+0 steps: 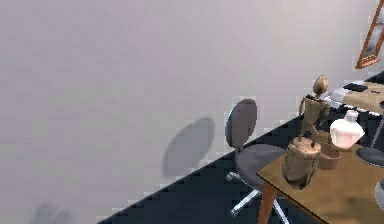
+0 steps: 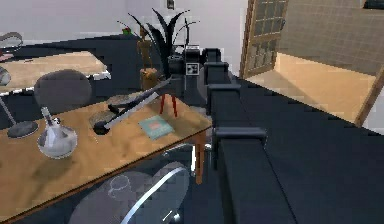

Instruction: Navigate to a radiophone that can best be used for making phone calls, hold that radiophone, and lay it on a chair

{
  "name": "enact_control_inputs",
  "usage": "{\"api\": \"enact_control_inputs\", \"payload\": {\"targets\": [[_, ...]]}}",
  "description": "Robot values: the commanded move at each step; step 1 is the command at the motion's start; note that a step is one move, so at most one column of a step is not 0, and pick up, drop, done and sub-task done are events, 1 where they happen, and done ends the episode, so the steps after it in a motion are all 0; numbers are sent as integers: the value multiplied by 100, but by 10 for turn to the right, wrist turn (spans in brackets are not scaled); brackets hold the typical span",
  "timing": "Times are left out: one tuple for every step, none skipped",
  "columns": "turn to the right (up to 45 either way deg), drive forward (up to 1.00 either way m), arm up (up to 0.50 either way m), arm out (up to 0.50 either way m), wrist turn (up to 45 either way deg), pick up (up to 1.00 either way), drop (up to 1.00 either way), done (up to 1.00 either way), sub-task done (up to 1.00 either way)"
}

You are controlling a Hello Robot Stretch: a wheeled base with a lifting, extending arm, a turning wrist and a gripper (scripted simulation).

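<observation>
While fingers' grip state can't be told, grey padded swivel chair [image 1: 243,122] stands at forward view's 3 o'clock; small teal flat slab [image 2: 155,126] lies on brown wooden worktop [image 2: 100,150], radiophone or not unclear.

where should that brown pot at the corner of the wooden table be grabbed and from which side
Probably around its body just under the rim, coming in level from the forward view's left. The brown pot stands upright by a corner of the wooden table, so nothing on the table blocks that side, while a smaller brown thing and a white vase crowd its right.
</observation>
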Motion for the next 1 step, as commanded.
{"api": "enact_control_inputs", "payload": {"targets": [[0,0,0,0,0,0,0,100,0]]}}
